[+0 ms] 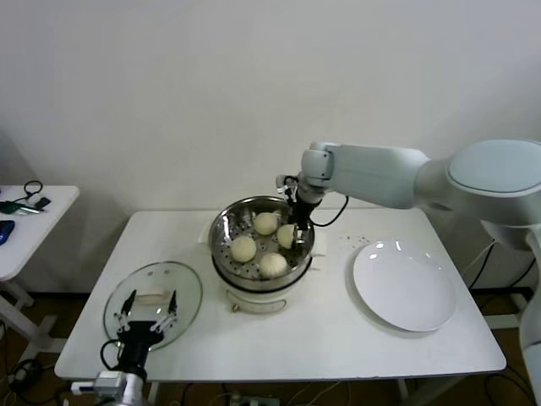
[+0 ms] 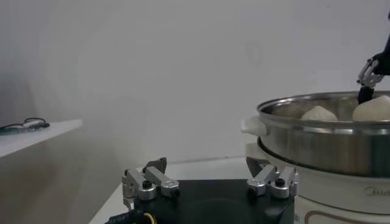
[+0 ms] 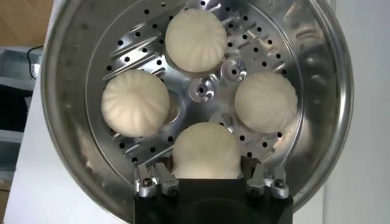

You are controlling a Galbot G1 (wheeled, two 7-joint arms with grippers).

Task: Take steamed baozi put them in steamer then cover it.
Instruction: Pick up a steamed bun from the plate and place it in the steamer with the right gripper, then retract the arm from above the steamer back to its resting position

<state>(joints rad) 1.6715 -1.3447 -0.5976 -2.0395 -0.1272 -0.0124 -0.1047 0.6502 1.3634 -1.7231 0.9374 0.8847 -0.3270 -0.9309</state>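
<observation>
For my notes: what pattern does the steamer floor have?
The steamer floor is shiny metal with small round holes; the right wrist view shows it best.

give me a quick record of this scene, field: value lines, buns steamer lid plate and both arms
buns: four round cream-white dough buns, all in the basket; the fourth sits between the right gripper's jaws
steamer: shiny perforated steel basket on a cream-white pot base
lid: clear glass lid with cream bar handle, flat on the table, left of the steamer
plate: flat white plate, bare, right of the steamer
right gripper: lowered into the basket
left gripper: jaws open, above the lid
next: probably cover
</observation>
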